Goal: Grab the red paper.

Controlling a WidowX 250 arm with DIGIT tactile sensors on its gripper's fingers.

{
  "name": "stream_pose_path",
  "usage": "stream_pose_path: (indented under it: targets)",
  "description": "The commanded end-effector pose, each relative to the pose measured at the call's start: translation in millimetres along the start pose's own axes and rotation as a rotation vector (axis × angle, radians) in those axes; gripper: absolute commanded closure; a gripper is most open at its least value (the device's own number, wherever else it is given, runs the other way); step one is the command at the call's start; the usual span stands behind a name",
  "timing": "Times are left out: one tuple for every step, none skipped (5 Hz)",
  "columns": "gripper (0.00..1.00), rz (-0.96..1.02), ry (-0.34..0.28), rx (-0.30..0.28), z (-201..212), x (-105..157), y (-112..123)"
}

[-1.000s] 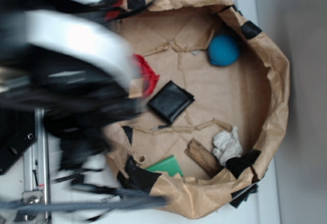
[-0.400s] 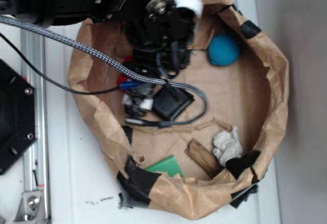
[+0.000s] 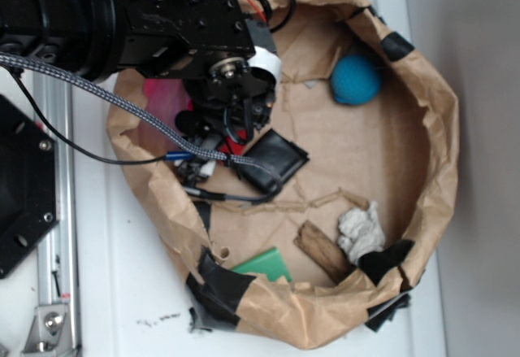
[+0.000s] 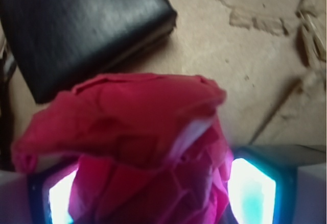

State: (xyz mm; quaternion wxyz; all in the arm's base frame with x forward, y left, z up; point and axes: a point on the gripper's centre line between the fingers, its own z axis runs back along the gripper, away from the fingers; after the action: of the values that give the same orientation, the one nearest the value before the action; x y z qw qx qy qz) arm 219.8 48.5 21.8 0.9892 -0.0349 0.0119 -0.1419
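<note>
Red paper (image 4: 138, 147) now fills the lower half of my wrist view, bunched between the two lit pads (image 4: 253, 191) of the jaws, so I judge the jaws to be closed on it or very nearly so; I cannot see the contact faces themselves. Compared with the picture from under half a second ago, the arm (image 3: 122, 23) has shifted only slightly over the left part of the brown paper basin (image 3: 439, 137), and the wad that lay beside the black wallet (image 3: 272, 162) is now mostly hidden beneath the wrist in the exterior view, with only slivers of red showing at its edge. The wallet (image 4: 82, 30) lies just beyond the wad in the wrist view, apart from the pads as far as I can tell. The blue ball (image 3: 356, 79), the grey paper wad (image 3: 360, 231) and the green card (image 3: 264, 263) sit where they were a second ago. My assessment: the approach is finished and the grip is on or about to be confirmed. The remaining risk is that soft, ruffled paper compresses and slips when raised, or that only an outer fold is caught.
</note>
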Motion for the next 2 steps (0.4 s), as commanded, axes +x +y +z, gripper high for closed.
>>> stream_pose_path:
  targets:
    - [1.00, 0.076, -0.072, -0.004, 32, 20, -8]
    - [1.00, 0.086, -0.149, 0.077, 80, 33, -16]
